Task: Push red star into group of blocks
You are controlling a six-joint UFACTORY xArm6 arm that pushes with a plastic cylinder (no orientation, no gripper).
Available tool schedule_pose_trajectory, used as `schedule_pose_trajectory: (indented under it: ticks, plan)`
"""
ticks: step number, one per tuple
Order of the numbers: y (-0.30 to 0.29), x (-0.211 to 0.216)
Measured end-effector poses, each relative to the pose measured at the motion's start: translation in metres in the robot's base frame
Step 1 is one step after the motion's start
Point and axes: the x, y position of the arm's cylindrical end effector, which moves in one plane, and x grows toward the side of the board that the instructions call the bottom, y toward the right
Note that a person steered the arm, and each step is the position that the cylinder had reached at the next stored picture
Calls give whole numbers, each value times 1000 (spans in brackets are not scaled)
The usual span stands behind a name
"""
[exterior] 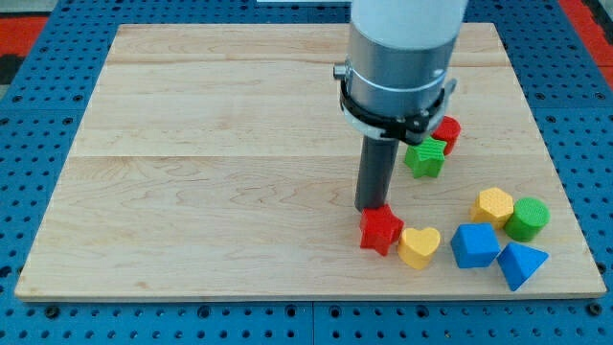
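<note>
— arm (400,57)?
— coming straight down from the view's top, right of centre. wide pale grey cylinder above, darker grey band below, ringed by a black clamp with white trim.
— rod (375,172)?
— dark, straight, upright, much thinner than the cylinder. dropping out from under the clamp, a little left of the cylinder's middle.
— my tip (370,208)?
— at the rod's very bottom, down at board level, lower right of the view's centre. touching or just short of the nearest block's upper edge; cannot tell which.
— tilt?
— none visible; rod and cylinder in line, both vertical.
</note>
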Motion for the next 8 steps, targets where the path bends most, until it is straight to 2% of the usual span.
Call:
schedule_pose_trajectory:
  ticks: [2, 3, 4, 7, 8]
  plan:
    - [-94, 14]
    - [-78, 27]
    - [-45, 60]
    - [-27, 51]
    - [10, 47]
